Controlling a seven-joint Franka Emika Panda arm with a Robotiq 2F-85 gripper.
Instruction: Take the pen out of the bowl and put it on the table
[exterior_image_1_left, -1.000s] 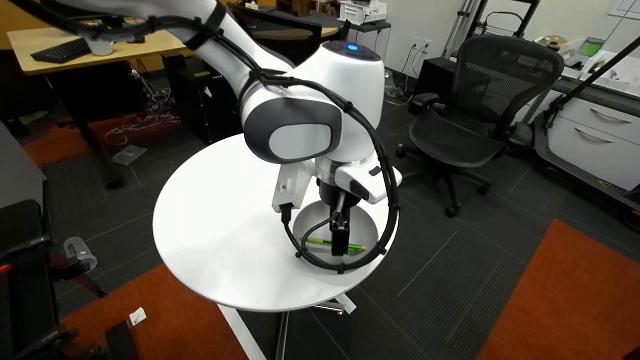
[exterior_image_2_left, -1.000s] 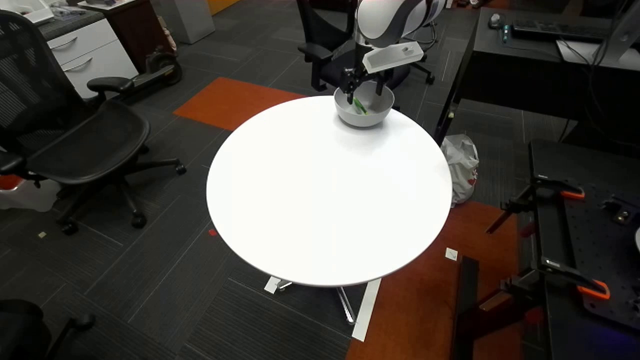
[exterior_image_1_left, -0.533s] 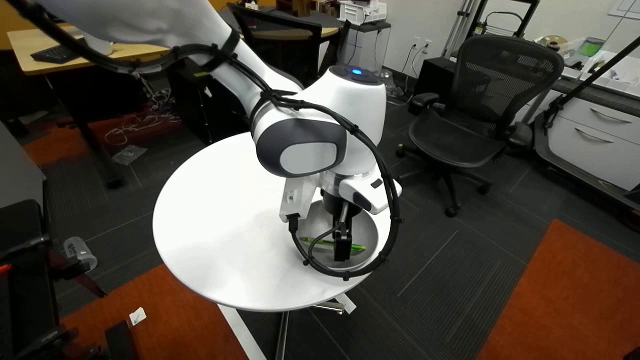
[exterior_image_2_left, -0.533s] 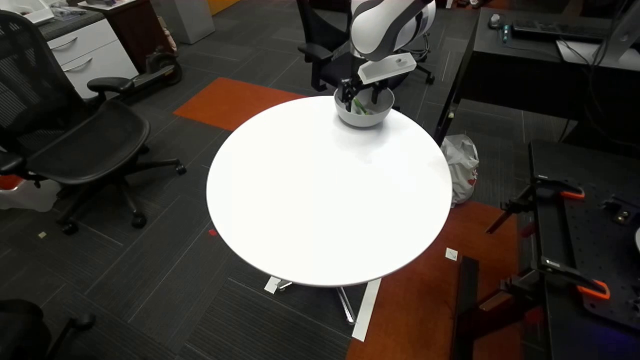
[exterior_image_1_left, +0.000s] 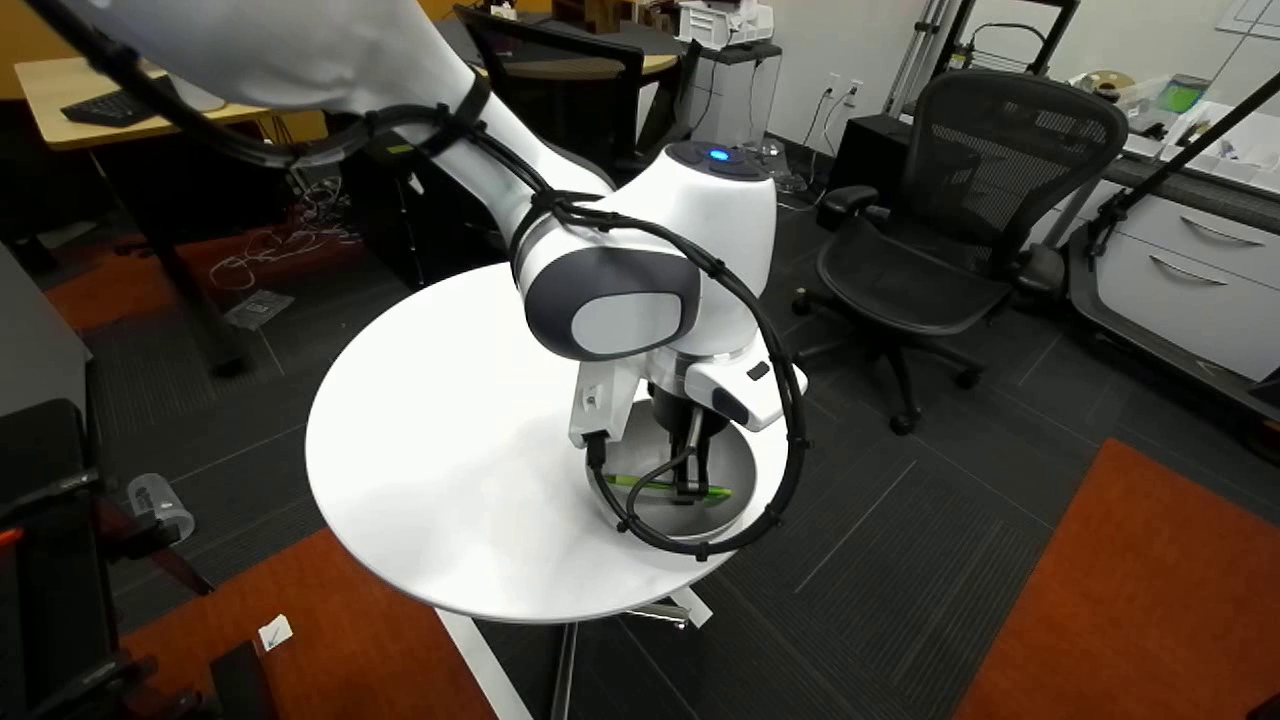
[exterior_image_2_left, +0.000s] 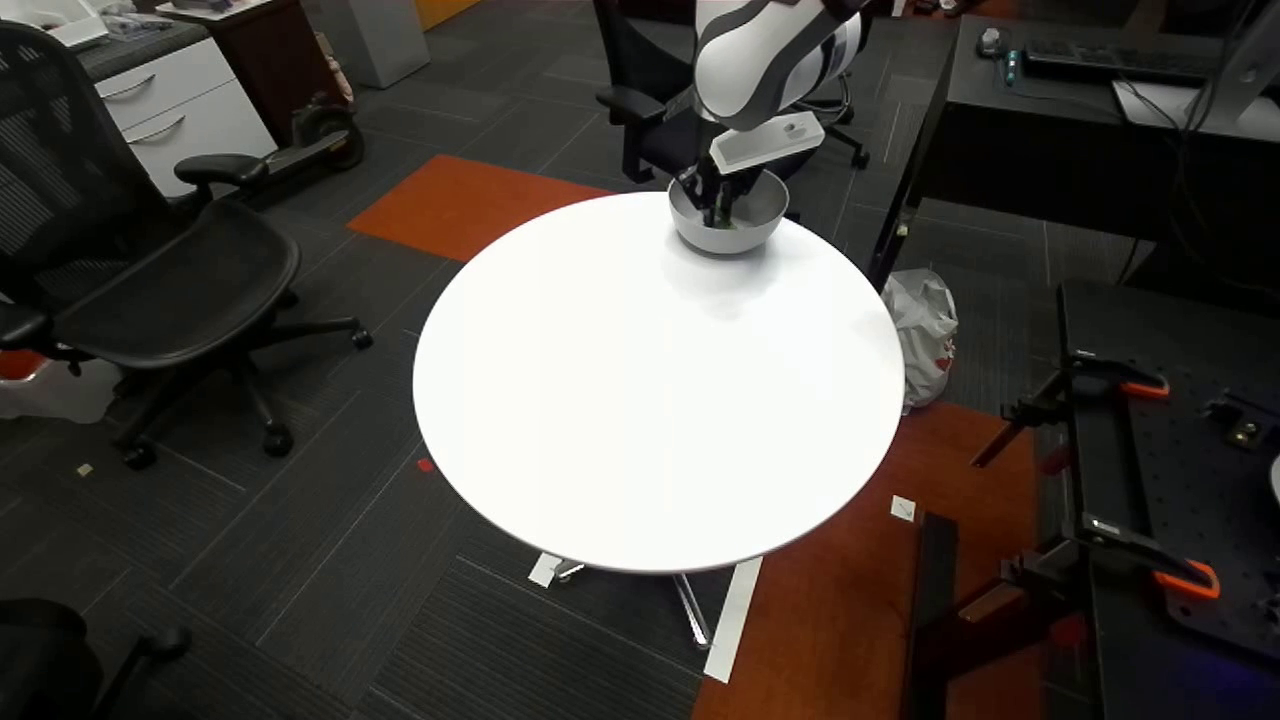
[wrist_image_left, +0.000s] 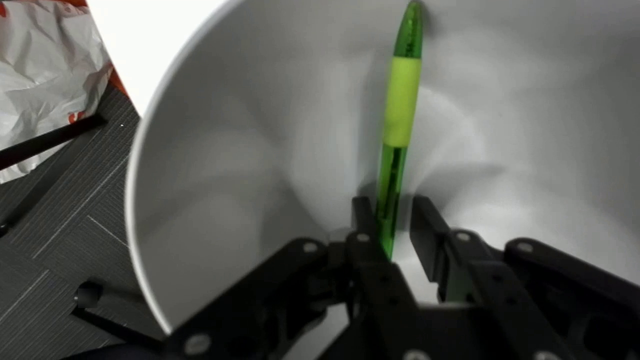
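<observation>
In the wrist view, the slim, translucent green plastic pen (wrist_image_left: 399, 125) is banded lime toward twelve o'clock; the round, shadowed bowl (wrist_image_left: 215, 135) seems grey.

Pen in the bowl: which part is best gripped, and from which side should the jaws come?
The pen is probably best taken by its green barrel, from above, with the jaws closing on its long sides. In the wrist view that straight, slim stretch runs between the open jaws, while the wall of the bowl rises around it and would likely hamper a sideways approach.
</observation>
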